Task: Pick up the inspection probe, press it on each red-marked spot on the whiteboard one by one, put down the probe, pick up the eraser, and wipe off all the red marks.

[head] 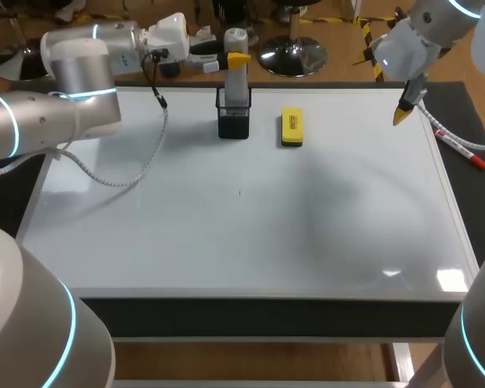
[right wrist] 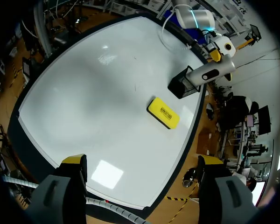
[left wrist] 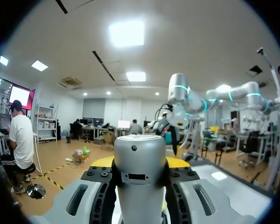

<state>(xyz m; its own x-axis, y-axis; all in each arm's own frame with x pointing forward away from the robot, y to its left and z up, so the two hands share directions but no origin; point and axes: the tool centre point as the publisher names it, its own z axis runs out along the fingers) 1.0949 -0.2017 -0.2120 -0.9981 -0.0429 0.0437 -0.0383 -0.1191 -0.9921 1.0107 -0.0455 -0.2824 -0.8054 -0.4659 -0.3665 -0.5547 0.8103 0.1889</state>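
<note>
Two facts stood out in the head view. The inspection probe point(head: 238, 81) stood upright, its long axis vertical and its lower end in the black mesh holder point(head: 234, 123) at the far edge of the whiteboard point(head: 226, 242). The left gripper point(head: 233, 59) sat at its upper part, one yellow tip against its side. The eraser point(head: 292, 128) lay flat just right of the holder, its long axis running away from me. The right gripper point(head: 404, 113) hung well apart to the eraser's right, over the board's far right corner. No red marks showed on the board, only a faint speck point(head: 240, 192) near the middle.

In the left wrist view, the probe's grey barrel filled the gap between the fingers point(left wrist: 101, 198). Both pressed against it, so the grip looked closed, and lowering it straight down into the holder and letting go seemed called for.

In the right wrist view, that gripper's fingers point(right wrist: 72, 168) stood wide apart with nothing between them. The eraser lay ahead of it, with the holder beyond.
</note>
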